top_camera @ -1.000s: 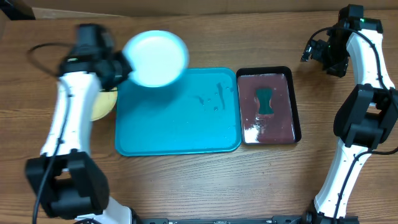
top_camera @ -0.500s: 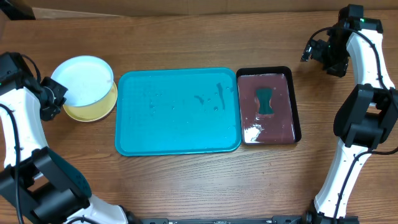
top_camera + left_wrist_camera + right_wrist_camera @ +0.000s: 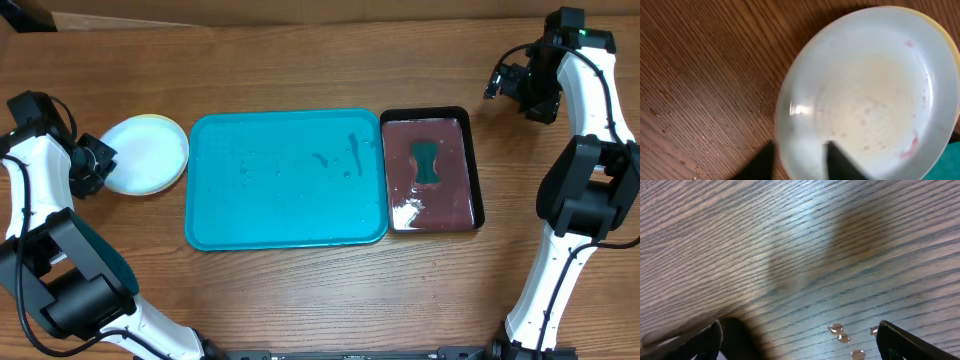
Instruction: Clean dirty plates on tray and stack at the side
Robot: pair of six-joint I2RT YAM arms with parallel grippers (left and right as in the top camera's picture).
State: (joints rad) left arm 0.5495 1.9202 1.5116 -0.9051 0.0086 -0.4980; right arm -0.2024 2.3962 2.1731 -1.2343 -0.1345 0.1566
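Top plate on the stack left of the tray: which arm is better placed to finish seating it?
Left. The left claw is at the top plate's rim, fingers straddling it in the wrist view. The right claw hangs open over bare wood beyond the black tray.

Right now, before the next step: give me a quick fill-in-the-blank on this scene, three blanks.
The lower plate peeking out under the top plate is coloured ___. In the overhead view both plates lie to the ___ of the turquoise tray. The open right gripper holds ___.
Missing words: yellow; left; nothing.
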